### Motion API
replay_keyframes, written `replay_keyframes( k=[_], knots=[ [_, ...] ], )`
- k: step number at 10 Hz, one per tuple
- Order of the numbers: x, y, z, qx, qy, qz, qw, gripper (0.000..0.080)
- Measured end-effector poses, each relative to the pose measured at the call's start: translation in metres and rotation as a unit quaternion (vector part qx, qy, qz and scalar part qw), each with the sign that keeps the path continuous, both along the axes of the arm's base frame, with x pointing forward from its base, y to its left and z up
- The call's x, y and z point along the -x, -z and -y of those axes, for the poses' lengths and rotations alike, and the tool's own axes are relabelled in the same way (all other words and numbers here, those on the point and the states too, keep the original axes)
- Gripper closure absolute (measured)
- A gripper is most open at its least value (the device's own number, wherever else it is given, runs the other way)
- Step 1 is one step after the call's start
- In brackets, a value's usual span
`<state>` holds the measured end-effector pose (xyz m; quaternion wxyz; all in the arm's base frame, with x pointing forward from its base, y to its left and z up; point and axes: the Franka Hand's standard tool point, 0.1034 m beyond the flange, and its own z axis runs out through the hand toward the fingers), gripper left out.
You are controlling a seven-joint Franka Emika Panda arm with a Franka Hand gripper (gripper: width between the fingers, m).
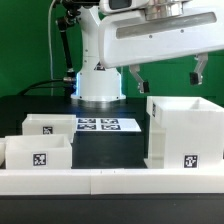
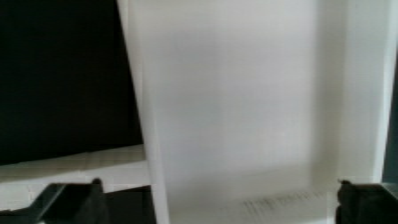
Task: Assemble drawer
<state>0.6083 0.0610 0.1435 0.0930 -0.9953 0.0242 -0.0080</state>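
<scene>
**Exterior view.** We see the drawer in three loose parts on a dark table [image 1: 110,150]. The tall casing [image 1: 185,130] stands at the exterior view's right. The back tray [image 1: 50,125] and the front tray [image 1: 38,152] sit at the left, well apart from the casing. A marker board [image 1: 108,125] lies flat farther back, between the two groups. A long low rail [image 1: 100,182] runs along the front, just beside the front tray and the casing. We judge that it serves as a stop to square the parts against.

The pincer [image 1: 167,78] hangs above the casing, spread wide and holding nothing. We judge that it is lined up to straddle the casing. The arm [image 1: 160,35] is cut off at the top edge, and the casing's inside is hidden from us.

**Wrist view.** A pale, blurred surface fills most of the picture, and we take it to be the casing [image 2: 231,110]. Two dark fingertips [image 2: 71,200] show at the edges, one on either side of it. The pincer [image 2: 217,200] is wide open. We cannot tell which part of the casing this is, and no tag shows.
</scene>
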Motion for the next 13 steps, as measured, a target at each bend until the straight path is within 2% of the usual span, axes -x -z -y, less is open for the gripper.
replay_keyframes(
  k=[2,5,6,10,11,13],
  knots=[
    [0.014,0.005,0.041,0.022,-0.071,0.004,0.997,0.0151],
    [0.031,0.023,0.092,0.030,-0.096,0.006,0.995,0.0151],
    [0.033,0.032,0.102,0.026,-0.096,0.002,0.995,0.0151],
    [0.033,0.036,0.102,0.025,-0.095,-0.001,0.995,0.0151],
    [0.034,0.040,0.107,0.029,-0.112,0.006,0.993,0.0151],
    [0.049,0.061,0.126,0.042,-0.136,0.014,0.990,0.0151]
  ],
)
